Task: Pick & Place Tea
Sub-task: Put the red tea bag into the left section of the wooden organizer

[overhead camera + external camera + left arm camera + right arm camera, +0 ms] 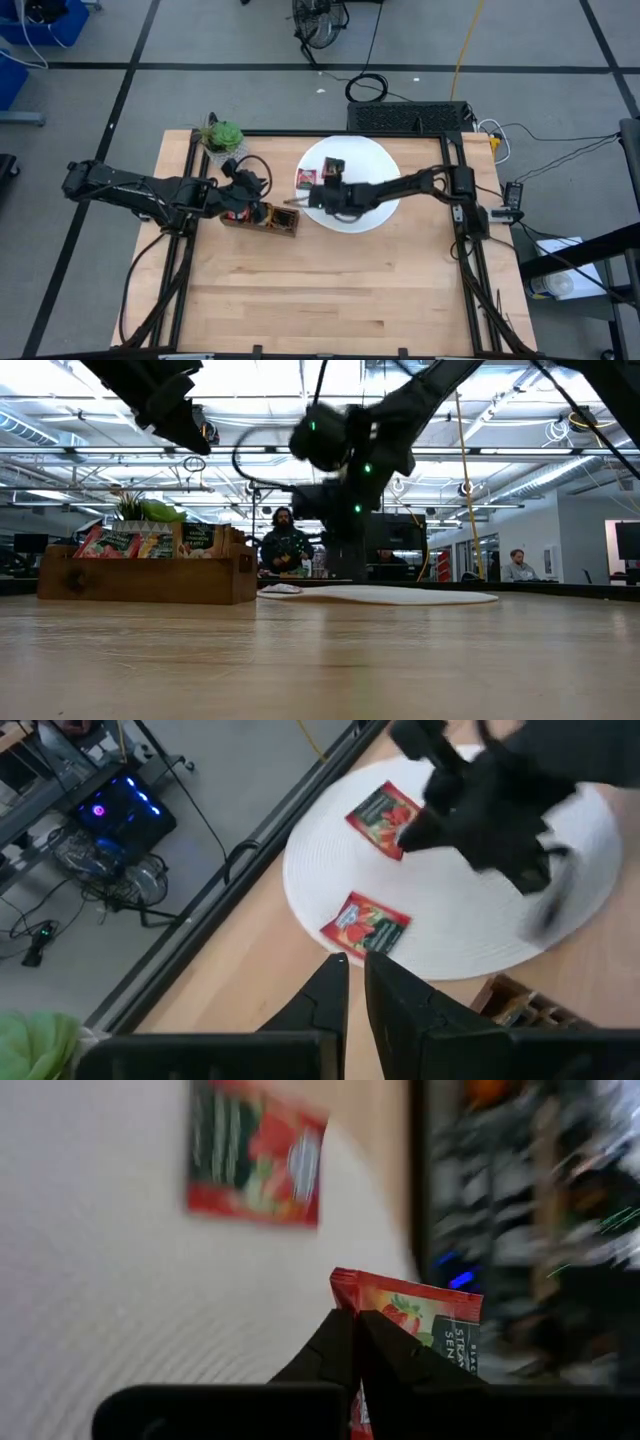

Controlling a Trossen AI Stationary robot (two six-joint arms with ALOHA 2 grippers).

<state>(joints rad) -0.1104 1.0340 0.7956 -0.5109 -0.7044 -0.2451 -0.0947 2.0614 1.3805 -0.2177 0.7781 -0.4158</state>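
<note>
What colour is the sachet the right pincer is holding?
Red, with a dark label panel: sachet in the right pincer, clearest in the right wrist view.

Right gripper [355, 1342] pinched closed (arm reaching inward); left gripper [355, 982] nearly closed, arm extended alongside

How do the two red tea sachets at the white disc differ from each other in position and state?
One red sachet is pinched in the right claw, which is shut on it; the other sachet lies free, with nothing gripping it. The held sachet is held by one edge between the fingers, while the free one lies flat on the white disc. Both are small, red and square, with a strawberry picture.
</note>
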